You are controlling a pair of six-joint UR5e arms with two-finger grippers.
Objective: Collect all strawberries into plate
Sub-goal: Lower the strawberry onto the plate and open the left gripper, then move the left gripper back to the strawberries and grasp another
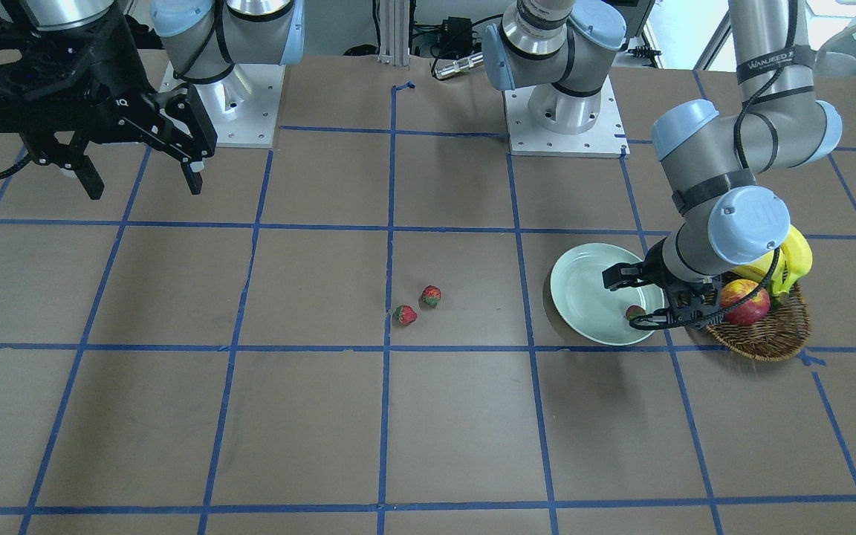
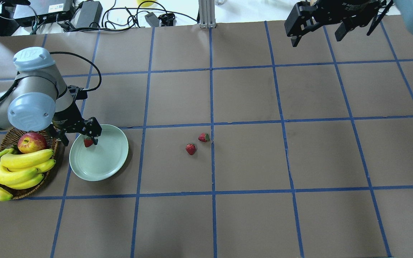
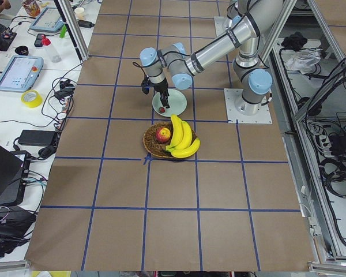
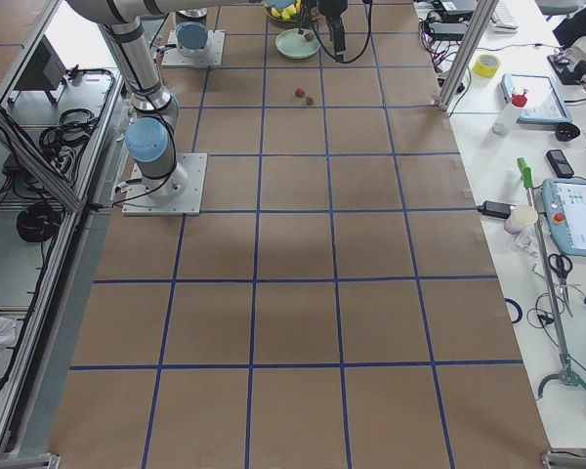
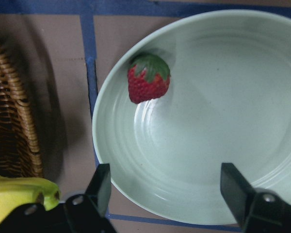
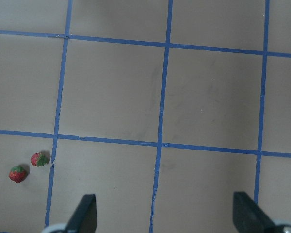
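The pale green plate [image 2: 102,161] lies on the table beside the basket. One strawberry [image 2: 88,142] lies free in it near the rim, as the left wrist view [image 5: 149,83] shows. My left gripper [image 2: 79,135] is open and empty just above that edge of the plate [image 5: 223,121], fingers spread wide. Two more strawberries [image 2: 203,137] [image 2: 191,148] lie close together on the table's middle blue line, and show in the right wrist view [image 6: 39,158] [image 6: 18,174]. My right gripper [image 2: 316,40] is open and empty, high over the far right of the table.
A brown wicker basket [image 2: 54,172] with a red-yellow apple [image 2: 31,142] and a bunch of bananas [image 2: 16,168] stands just left of the plate, under my left arm. Blue tape lines grid the brown table.
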